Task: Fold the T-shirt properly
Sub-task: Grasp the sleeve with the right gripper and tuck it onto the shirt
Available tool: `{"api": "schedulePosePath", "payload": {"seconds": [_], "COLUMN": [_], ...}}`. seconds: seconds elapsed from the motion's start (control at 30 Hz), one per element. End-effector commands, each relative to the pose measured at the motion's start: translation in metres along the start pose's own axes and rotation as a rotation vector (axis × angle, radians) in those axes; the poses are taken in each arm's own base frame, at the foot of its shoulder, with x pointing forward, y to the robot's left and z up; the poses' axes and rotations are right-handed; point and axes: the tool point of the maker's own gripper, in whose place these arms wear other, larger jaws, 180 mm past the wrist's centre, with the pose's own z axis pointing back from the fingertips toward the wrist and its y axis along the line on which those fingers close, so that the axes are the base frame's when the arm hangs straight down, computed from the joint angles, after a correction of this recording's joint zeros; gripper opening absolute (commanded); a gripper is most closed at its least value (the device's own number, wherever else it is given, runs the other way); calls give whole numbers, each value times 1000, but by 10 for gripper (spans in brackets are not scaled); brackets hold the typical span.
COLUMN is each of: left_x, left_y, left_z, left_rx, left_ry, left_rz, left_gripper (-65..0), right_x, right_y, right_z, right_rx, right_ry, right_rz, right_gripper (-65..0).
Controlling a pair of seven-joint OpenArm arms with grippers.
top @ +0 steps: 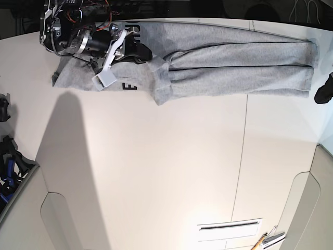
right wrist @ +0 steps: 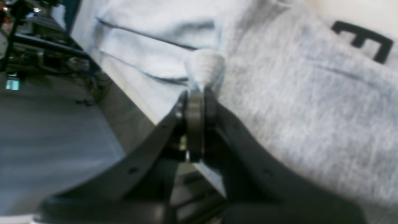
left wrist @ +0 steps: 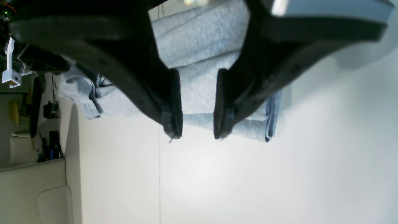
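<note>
The T-shirt (top: 234, 67) lies as a long light-grey band across the far side of the white table (top: 156, 172), with black lettering (top: 130, 86) showing near its left end. My right gripper (top: 147, 56) sits over that left part, shut on a pinched-up cone of T-shirt cloth (right wrist: 205, 67) next to a black letter E (right wrist: 362, 39). My left gripper (left wrist: 197, 129) hovers open at the band's other end, its two black fingers (left wrist: 172, 119) apart over the T-shirt's folded edge (left wrist: 199, 93) and holding nothing. In the base view it shows only as a dark shape (top: 324, 92) at the right border.
A seam (top: 243, 156) runs down the tabletop. A slotted panel (top: 229, 226) and a pen-like tool (top: 266, 240) lie near the front right corner. Dark equipment (top: 8, 156) stands off the table's left edge, and the right arm's body (top: 78, 36) occupies the far left corner.
</note>
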Motion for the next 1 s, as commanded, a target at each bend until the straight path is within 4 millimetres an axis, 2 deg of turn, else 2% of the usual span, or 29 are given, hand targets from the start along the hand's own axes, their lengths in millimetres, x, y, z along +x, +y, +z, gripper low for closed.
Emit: {"api": "schedulePosePath", "payload": {"seconds": [0.0, 0.27, 0.47, 0.5, 0.57, 0.63, 0.77, 0.97], "left_x": [21, 21, 23, 24, 24, 24, 23, 18], "left_y": [-7, -7, -7, -7, -7, -7, -5, 11], "left_z": [8, 8, 8, 8, 8, 8, 8, 10], "left_rx": [-12, -12, -13, -13, -13, -12, -6, 76], "left_ry": [-46, -46, -54, -57, -60, -60, -54, -44], "left_rz": [-42, -42, -42, -42, -42, -42, -43, -67], "left_gripper": [-443, -443, -443, -443, -443, -419, -318, -317], "right_x": [7, -1, -10, -10, -6, 3, 15, 40], "right_y": [7, 12, -5, -6, -6, -5, -4, 4], "right_z": [2, 2, 3, 3, 2, 2, 3, 11], "right_rx": [25, 52, -46, -49, -48, -47, -44, -58], "right_ry": [-34, 6, 56, 56, 33, -18, -64, -118], "right_rz": [17, 7, 31, 32, 32, 33, 44, 124], "right_gripper": [-650, -650, -650, -603, -446, -359, -351, -351]}}
